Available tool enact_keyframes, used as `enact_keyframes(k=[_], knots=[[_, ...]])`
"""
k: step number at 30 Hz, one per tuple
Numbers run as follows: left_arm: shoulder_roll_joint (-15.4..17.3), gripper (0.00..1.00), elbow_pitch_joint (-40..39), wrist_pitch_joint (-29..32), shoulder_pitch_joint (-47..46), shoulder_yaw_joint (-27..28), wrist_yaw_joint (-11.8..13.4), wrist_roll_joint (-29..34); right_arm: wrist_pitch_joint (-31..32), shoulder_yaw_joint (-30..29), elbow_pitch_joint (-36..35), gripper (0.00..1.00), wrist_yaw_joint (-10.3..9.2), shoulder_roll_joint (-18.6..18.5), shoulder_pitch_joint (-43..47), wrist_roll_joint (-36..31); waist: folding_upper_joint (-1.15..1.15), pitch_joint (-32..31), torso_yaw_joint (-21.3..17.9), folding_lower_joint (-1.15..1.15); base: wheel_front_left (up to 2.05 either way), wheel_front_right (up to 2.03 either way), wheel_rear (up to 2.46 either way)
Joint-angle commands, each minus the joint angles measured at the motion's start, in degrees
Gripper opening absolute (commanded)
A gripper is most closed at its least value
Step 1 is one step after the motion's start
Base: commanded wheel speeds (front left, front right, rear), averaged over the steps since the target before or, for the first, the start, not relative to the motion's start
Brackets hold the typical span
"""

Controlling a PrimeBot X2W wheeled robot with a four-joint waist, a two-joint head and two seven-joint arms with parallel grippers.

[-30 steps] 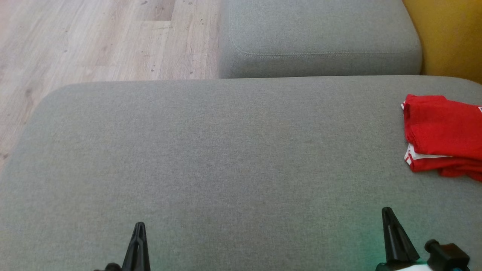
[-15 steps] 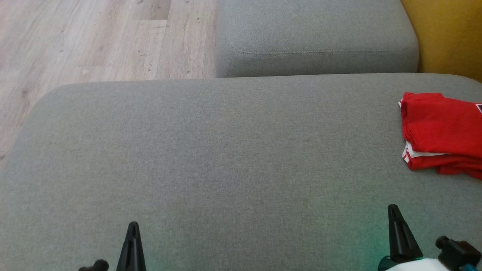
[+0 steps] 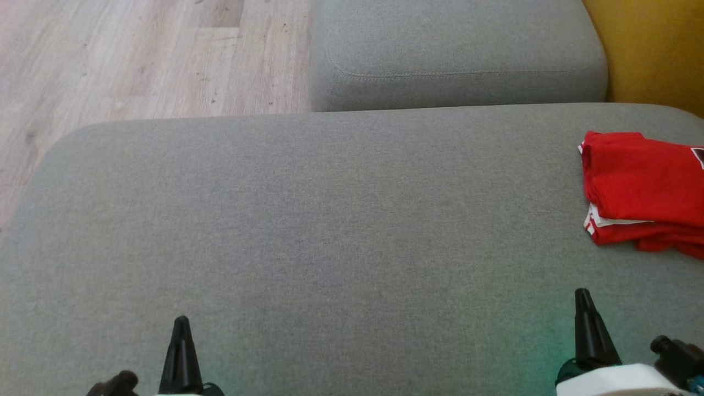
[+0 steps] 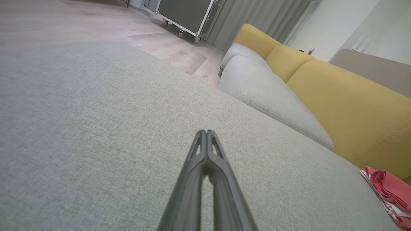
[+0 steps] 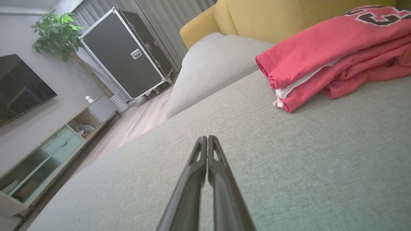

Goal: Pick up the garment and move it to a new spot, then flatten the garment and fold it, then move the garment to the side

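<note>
The garment [image 3: 641, 190] is a red top with white trim, lying folded at the right edge of the grey sofa cushion [image 3: 330, 231]. It also appears in the right wrist view as the garment [image 5: 334, 54], with a dark print on top, and in the left wrist view as the garment [image 4: 390, 192] at the far lower right. My left gripper [image 3: 180, 320] is shut and empty near the cushion's front, far left of the garment. My right gripper [image 3: 583, 292] is shut and empty, a short way in front of the garment. Both pairs of fingers [image 4: 207, 132] [image 5: 207, 138] are pressed together over bare cushion.
A second grey cushion [image 3: 456, 49] lies beyond the first, with a yellow backrest [image 3: 654, 49] at the right. Wooden floor [image 3: 137, 55] runs along the left. The right wrist view has a black wheeled case [image 5: 125, 54], a plant [image 5: 54, 35] and a low cabinet [image 5: 48, 154].
The whole head picture has drifted slightly left and up, so the camera moved. Both grippers have spread a little further apart. The garment has stayed where it lies.
</note>
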Motion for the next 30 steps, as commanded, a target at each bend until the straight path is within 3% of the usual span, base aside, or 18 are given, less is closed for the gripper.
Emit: enact_keyframes(k=[1, 30], knots=[[0.8, 0.00, -1.4, 0.4, -2.9, 1.1, -0.4, -1.9, 0.5, -0.2, -1.7, 0.00, -0.01, -1.0, -3.0, 2.1, 0.00, 0.0, -0.1, 0.00, 0.00, 0.00, 0.00], [1.2, 0.00, -0.1, 4.8, -6.9, 4.2, -2.7, -21.3, 4.9, -1.6, -0.4, 0.00, -0.02, -1.4, -7.2, 22.0, 0.00, 0.6, -1.3, 0.00, 0.00, 0.00, 0.00]])
